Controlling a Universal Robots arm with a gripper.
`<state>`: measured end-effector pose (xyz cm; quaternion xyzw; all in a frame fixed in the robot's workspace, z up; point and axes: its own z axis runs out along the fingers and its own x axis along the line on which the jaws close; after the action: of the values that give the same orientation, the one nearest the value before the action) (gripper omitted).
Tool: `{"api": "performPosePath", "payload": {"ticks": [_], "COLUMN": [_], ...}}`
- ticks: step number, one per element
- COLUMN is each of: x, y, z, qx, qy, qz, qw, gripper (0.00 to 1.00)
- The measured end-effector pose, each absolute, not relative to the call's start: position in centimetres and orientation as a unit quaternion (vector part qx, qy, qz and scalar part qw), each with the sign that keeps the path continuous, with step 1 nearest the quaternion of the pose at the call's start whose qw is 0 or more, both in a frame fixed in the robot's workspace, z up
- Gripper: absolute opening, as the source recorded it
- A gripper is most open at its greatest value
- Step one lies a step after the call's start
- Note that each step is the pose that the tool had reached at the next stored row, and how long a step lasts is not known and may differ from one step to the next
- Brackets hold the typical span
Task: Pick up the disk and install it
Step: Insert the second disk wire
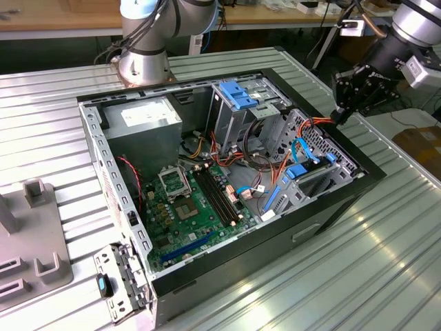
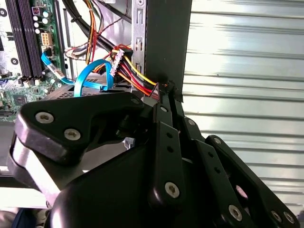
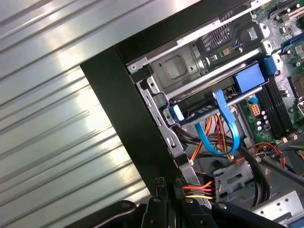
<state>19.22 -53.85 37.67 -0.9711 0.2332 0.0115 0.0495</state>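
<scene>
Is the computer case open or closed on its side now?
Open. The computer case has no side panel on; the motherboard, cables and metal drive cage lie exposed from above, with the gripper at its rim.

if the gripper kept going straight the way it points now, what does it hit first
Probably the black rim of the computer case, right at the bundle of red, orange and yellow wires; the gripper sits just at that edge, though depth is unclear.

Ribbed, corrugated silver metal tabletop point(image 1: 386, 248) fills most of exterior view; bright glare across ridges at left. Long light-brown wooden workbench point(image 1: 55, 14) along top edge, cables and small clutter at its right end. Dark floor gap beneath it. Grey moulded plastic fixture block point(image 1: 31, 241) at lower left. Brown cardboard box point(image 1: 422, 146) at right edge.
</scene>
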Motion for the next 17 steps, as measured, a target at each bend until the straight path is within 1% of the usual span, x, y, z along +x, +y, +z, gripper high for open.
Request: {"api": "performPosePath", "payload": {"ticks": [5,17], "x": [16.2,15.7], "y": [-53.8,-53.9], "z": [37.6,37.6], "qx": [-0.971,-0.96], "qy": [0.233,0.277], "qz": [0.01,0.007], "qw": [0.05,0.05], "gripper": [0.16,0.16]}}
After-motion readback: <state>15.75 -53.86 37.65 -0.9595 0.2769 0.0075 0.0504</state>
